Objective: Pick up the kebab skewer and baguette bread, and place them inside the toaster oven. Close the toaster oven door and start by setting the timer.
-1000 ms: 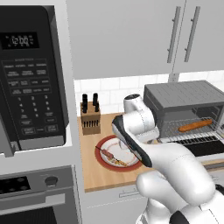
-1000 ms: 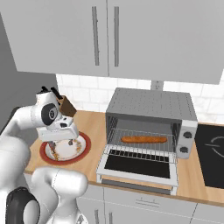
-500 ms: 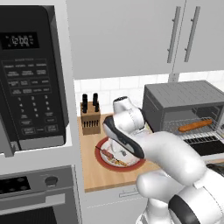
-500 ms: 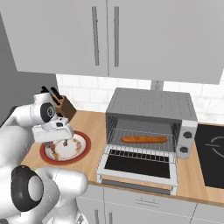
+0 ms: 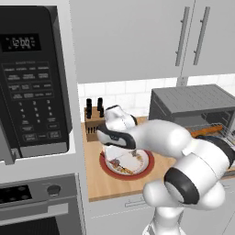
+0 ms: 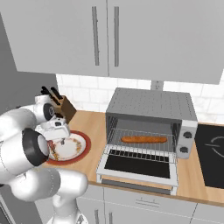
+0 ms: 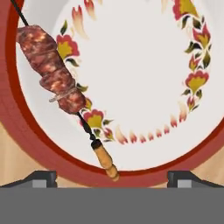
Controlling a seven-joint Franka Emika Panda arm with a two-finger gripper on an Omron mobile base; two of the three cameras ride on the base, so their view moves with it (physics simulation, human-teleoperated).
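The hand hangs open and empty just over the red-rimmed, flower-painted plate on the wooden bench. The thin kebab skewer with reddish-brown meat chunks lies to one side of the finger line, its long axis slanting diagonally, wooden handle nearest. Beyond, the orange-brown baguette bread already rests on the rack inside the gray toaster oven, whose dark glass toaster oven door lies open.
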